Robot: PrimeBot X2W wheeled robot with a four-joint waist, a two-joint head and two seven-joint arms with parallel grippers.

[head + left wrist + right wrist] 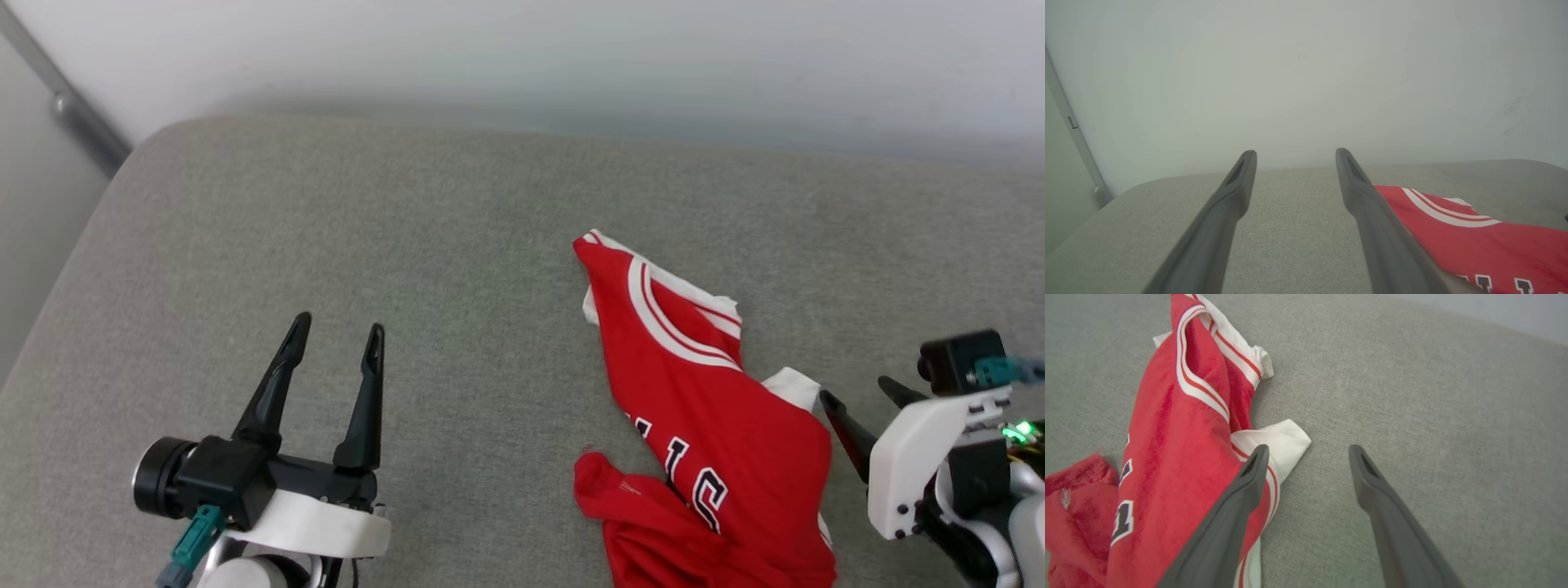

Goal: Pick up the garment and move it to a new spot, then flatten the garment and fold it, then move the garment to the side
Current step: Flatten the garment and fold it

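The red jersey (pixel 702 408) lies crumpled on the grey cushion, right of centre, with its white-and-red striped trim toward the back and black letters near the front. In the right wrist view the jersey (pixel 1167 457) fills the left half, a white corner poking out beside my fingers. My right gripper (pixel 857 396) stands open just right of the cloth's edge, holding nothing; its left finger (pixel 1233 510) hovers over the fabric. My left gripper (pixel 336 331) is open at the lower left, well apart from the garment. From the left wrist camera the jersey (pixel 1486 241) lies to the right of the open gripper (pixel 1295 154).
The grey fabric cushion (pixel 326 245) spreads across the whole scene, its rounded corner at the back left. A pale wall (pixel 571 57) runs behind it, and a grey metal bar (pixel 65 106) slants at the far left.
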